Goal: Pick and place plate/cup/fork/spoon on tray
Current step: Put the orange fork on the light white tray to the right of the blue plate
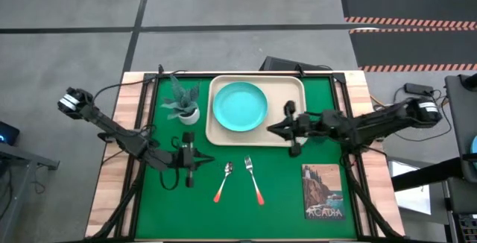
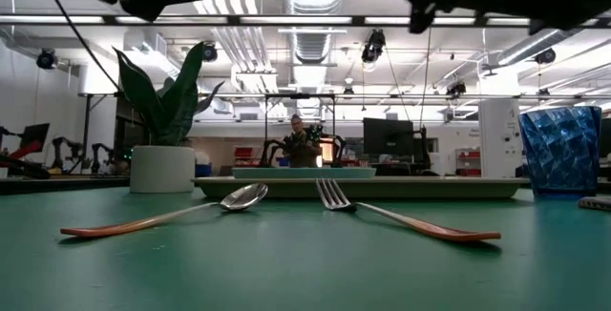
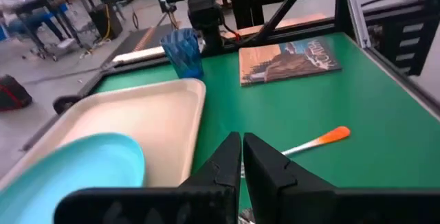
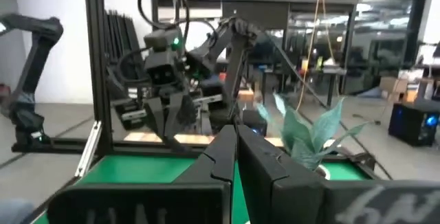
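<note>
The turquoise plate point(image 1: 240, 106) lies on the left half of the beige tray point(image 1: 292, 94). The spoon point(image 1: 224, 181) and the fork point(image 1: 254, 180) lie side by side on the green mat in front of the tray. The blue cup point(image 3: 183, 52) stands on the mat beside the tray's near right corner; it also shows in the low view point(image 2: 561, 149). My left gripper point(image 1: 203, 159) is shut and empty, above the mat left of the spoon. My right gripper point(image 1: 270, 129) is shut and empty, over the tray's near right part.
A green plant in a white pot point(image 1: 184, 101) stands left of the tray. A picture book point(image 1: 323, 191) lies at the mat's near right. Black frame posts stand along the mat's edges. Bare mat lies in front of the spoon and fork.
</note>
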`<action>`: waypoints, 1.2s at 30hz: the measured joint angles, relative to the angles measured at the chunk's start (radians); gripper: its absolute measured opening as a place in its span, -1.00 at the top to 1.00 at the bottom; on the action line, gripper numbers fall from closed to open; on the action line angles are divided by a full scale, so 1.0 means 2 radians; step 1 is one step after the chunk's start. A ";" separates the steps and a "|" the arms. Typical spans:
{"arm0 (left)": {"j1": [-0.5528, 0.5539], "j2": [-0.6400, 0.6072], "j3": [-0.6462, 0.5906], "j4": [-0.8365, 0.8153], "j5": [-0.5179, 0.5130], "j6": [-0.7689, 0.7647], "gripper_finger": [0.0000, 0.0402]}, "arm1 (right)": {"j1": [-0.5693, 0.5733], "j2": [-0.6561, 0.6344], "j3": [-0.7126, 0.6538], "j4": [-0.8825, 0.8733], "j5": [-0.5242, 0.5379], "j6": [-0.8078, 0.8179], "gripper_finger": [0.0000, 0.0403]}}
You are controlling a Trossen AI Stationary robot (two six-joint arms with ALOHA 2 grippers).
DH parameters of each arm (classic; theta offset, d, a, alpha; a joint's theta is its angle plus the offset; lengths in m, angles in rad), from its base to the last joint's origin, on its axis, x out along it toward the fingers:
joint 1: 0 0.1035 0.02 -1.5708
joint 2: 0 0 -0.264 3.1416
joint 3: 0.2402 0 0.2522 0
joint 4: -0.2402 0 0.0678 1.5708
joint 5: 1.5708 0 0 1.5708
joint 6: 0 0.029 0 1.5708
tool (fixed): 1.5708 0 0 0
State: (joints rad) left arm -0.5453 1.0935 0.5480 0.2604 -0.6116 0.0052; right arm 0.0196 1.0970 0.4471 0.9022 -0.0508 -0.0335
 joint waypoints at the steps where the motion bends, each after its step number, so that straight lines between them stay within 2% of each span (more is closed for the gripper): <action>1: 0.000 -0.009 -0.007 0.000 0.000 -0.007 0.98 | 0.000 0.018 0.014 -0.001 0.000 0.001 0.96; 6: 0.000 -0.042 -0.039 -0.003 0.000 -0.009 0.98 | 0.001 0.084 0.076 -0.017 -0.001 -0.009 0.96; 14: 0.002 -0.068 -0.060 0.000 0.000 -0.004 0.98 | 0.004 0.139 0.161 -0.094 0.002 -0.005 0.96; 22: 0.002 -0.079 -0.061 -0.001 0.000 0.016 0.98 | 0.035 0.156 0.233 -0.236 0.038 0.045 0.96; 29: 0.002 -0.103 -0.063 -0.001 0.001 0.032 0.98 | 0.074 0.161 0.293 -0.354 0.044 0.111 0.96; 36: 0.002 -0.109 -0.064 0.000 0.001 0.047 0.98 | 0.111 0.174 0.364 -0.512 0.110 0.193 0.96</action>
State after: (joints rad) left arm -0.5405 0.8759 0.4194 0.2607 -0.6103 0.0990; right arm 0.2417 1.4460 1.1752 -0.1219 0.1694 0.3525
